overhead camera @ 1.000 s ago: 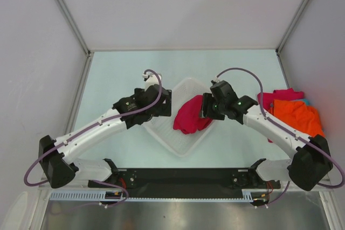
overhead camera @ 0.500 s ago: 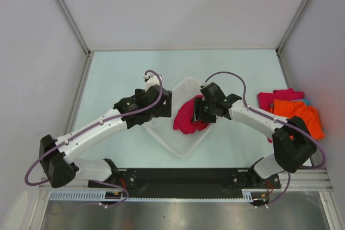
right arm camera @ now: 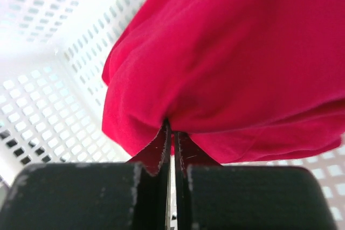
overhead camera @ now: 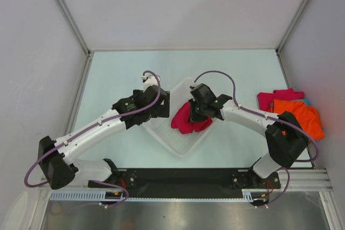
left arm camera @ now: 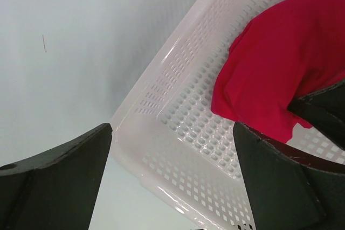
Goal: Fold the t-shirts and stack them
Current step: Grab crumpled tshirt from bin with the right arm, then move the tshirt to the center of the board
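A crumpled crimson t-shirt (overhead camera: 185, 121) (left arm camera: 275, 74) (right arm camera: 226, 52) lies in the white lattice basket (overhead camera: 161, 129) at the table's middle. My right gripper (overhead camera: 195, 112) (right arm camera: 172, 125) is shut on a fold near the shirt's middle, jaws pinched together in the cloth. My left gripper (overhead camera: 161, 106) (left arm camera: 171, 133) hangs open over the basket's left corner (left arm camera: 161, 133), holding nothing. At the right edge lie an orange t-shirt (overhead camera: 296, 117) over a magenta-pink one (overhead camera: 276, 98), with a sliver of teal (overhead camera: 305, 101) showing.
The basket sits turned like a diamond between the two arms, and its perforated wall (right arm camera: 38, 95) rises close behind the crimson shirt. Grey walls and metal posts (overhead camera: 70, 25) close in the pale green table (overhead camera: 118, 74) on three sides.
My right arm has swung left from the basket's right side into it, and its gripper has gone from open to shut on the crimson shirt. The left arm has barely moved.
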